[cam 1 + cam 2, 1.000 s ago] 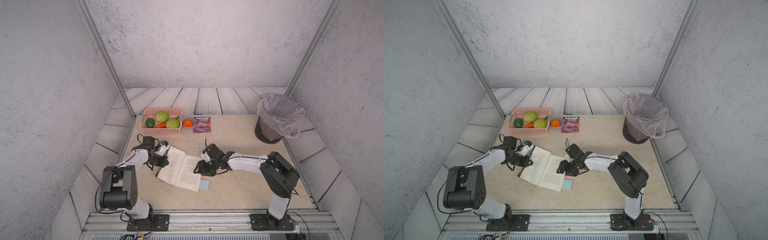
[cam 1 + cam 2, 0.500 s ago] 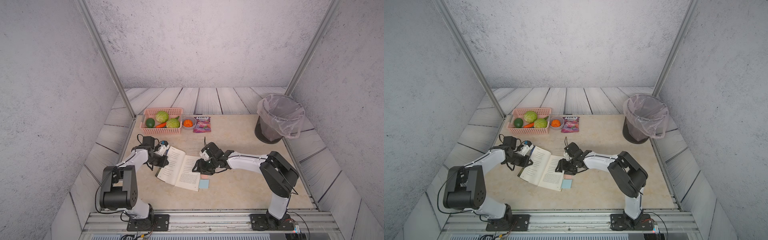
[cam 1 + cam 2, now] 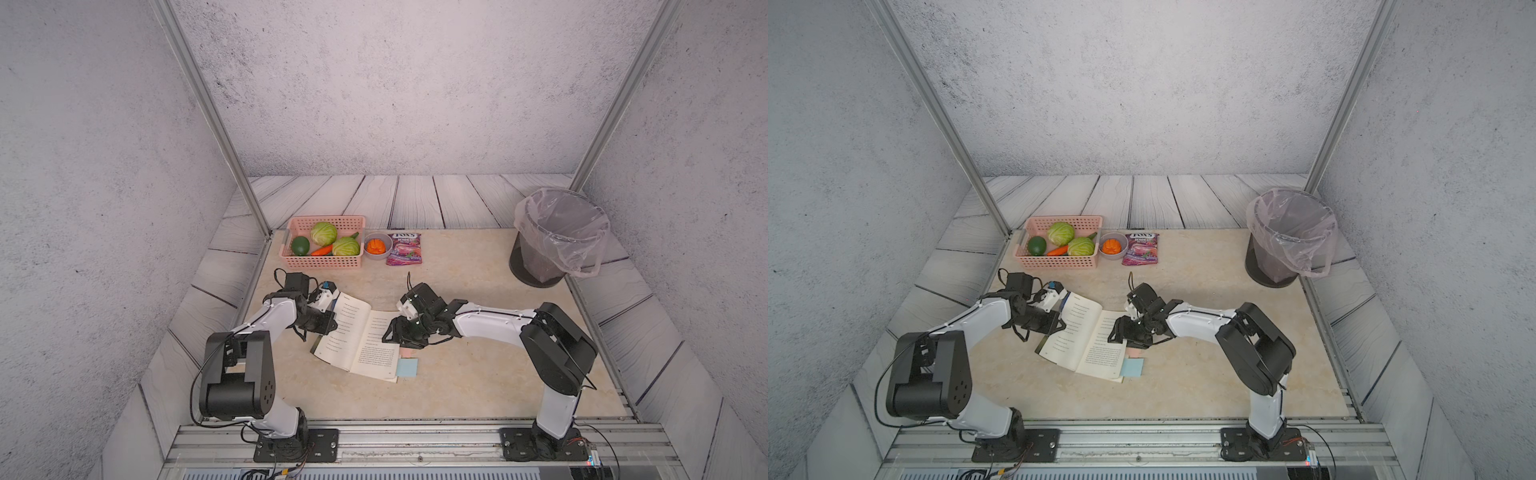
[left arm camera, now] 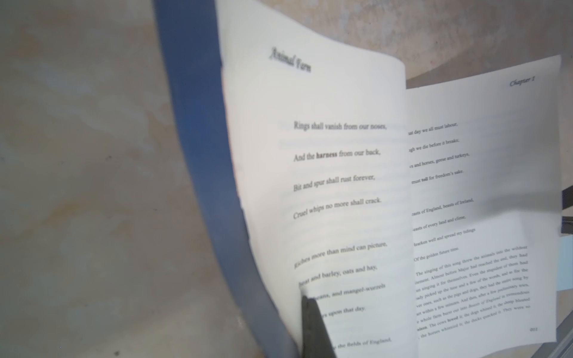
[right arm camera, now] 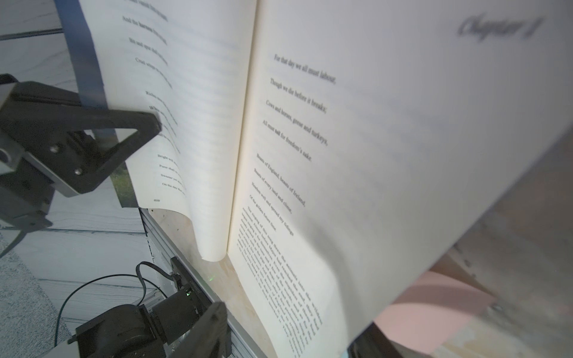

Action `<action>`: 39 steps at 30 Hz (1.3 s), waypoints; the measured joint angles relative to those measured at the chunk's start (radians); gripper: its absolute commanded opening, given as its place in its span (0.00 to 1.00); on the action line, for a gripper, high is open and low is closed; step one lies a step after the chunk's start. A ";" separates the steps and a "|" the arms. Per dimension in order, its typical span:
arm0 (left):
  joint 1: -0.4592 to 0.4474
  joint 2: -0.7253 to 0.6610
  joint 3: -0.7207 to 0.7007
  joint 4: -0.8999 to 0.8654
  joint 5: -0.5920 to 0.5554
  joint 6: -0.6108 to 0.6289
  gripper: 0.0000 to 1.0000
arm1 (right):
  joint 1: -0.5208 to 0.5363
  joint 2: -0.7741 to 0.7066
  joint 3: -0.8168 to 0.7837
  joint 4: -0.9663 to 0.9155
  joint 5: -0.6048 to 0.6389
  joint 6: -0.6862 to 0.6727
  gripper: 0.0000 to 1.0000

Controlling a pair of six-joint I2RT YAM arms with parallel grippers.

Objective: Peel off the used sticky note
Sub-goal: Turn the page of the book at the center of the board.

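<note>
An open book (image 3: 361, 340) (image 3: 1084, 336) lies on the table between both arms. A pink sticky note (image 3: 409, 352) (image 5: 434, 313) and a blue sticky note (image 3: 407, 368) (image 3: 1133, 368) stick out from under its right page edge. My left gripper (image 3: 332, 322) (image 4: 307, 328) is shut on the book's left pages and blue cover (image 4: 198, 155), lifting them. My right gripper (image 3: 397, 334) (image 5: 291, 338) stands open at the right page edge, just above the pink note. Its fingers (image 5: 214, 328) are wide apart, with the page's lower edge between them.
At the back left stand a pink basket (image 3: 322, 262) of vegetables, a grey bowl (image 3: 378, 246) with something orange, and a purple candy bag (image 3: 404, 249). A bin (image 3: 557, 237) with a plastic liner stands at the back right. A metal rail (image 3: 415, 436) runs along the front.
My right gripper has edged slightly left over the book's right page edge. The left arm and the book have not visibly moved.
</note>
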 measured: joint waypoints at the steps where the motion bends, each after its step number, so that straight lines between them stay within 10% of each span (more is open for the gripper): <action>1: 0.000 0.000 0.000 0.000 0.000 0.000 0.00 | 0.001 0.000 0.000 0.000 0.000 -0.001 0.63; 39: 0.000 0.000 0.000 0.000 0.000 0.000 0.00 | 0.048 0.000 0.169 -0.163 0.023 -0.084 0.64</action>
